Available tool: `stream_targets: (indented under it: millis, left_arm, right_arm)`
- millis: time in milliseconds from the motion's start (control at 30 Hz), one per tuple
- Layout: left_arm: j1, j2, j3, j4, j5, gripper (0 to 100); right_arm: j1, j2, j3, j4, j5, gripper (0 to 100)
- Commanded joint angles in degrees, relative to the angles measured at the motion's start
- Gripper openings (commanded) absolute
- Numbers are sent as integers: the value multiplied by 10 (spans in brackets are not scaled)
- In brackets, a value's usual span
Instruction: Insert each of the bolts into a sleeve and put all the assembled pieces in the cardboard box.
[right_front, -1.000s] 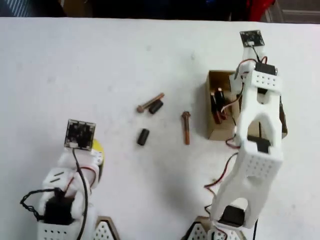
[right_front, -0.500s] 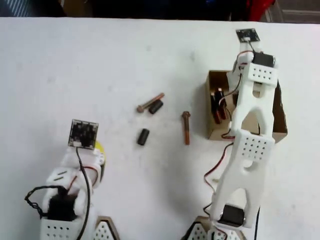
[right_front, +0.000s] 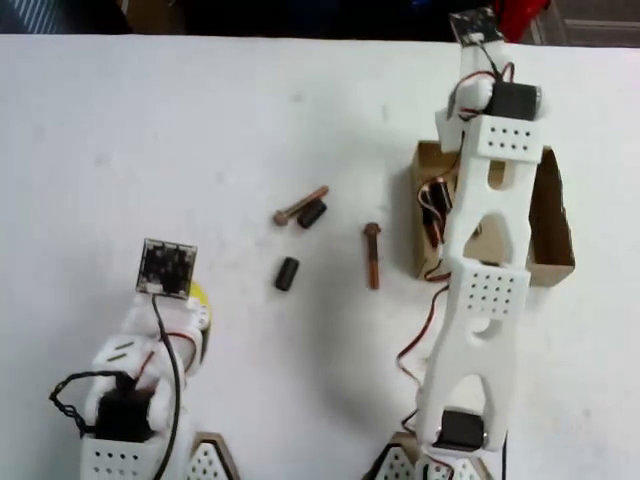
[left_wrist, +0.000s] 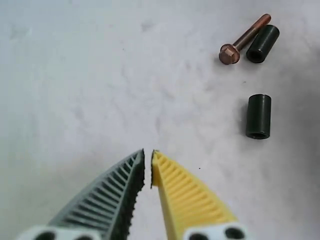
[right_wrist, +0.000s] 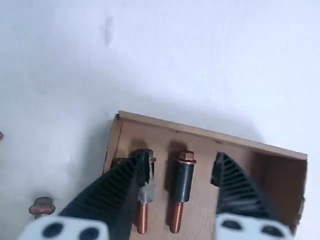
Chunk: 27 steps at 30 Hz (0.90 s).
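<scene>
Inside the cardboard box, an assembled bolt in a black sleeve lies beside a second one. My right gripper hangs open above them, holding nothing. In the high view the right arm stretches over the box. On the table lie a loose bolt touching a black sleeve, a second sleeve and another bolt. My left gripper is shut and empty near the front left, short of the bolt and the two sleeves.
The white table is bare at the left and back. The left arm's base stands at the front edge. A loose bolt's head shows on the table outside the box wall.
The right arm has stretched farther back over the box, its wrist now near the table's far edge. The left arm shifted slightly at first, then stayed still. The loose parts have not moved.
</scene>
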Motion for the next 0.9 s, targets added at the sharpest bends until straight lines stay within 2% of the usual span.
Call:
stream_targets:
  millis: [0,67,233,300,400,533,733,867]
  left_arm:
    - [-4,-4,-4,-15,-2,65]
    - [-4,-4,-4,-15,-2,65]
    - [-4,-4,-4,-14,-2,65]
    - [-4,-4,-4,-14,-2,65]
    - [-4,-4,-4,-14,-2,65]
    - [-4,-4,-4,-15,-2,65]
    - [-4,-4,-4,-15,-2,65]
    - [-4,-4,-4,-14,-2,65]
  right_arm:
    - [-35,-15,-38,16,2,36]
    - [-50,-16,-42,17,2,22]
    - [-82,-53,-30,18,2,133]
    - [-94,-76,-28,18,2,149]
    - [-109,-115,-28,18,1,115]
    - [-132,-171,-28,18,1,12]
    - [-158,-253,-25,19,1,37]
    - [-167,-330,44,19,1,37]
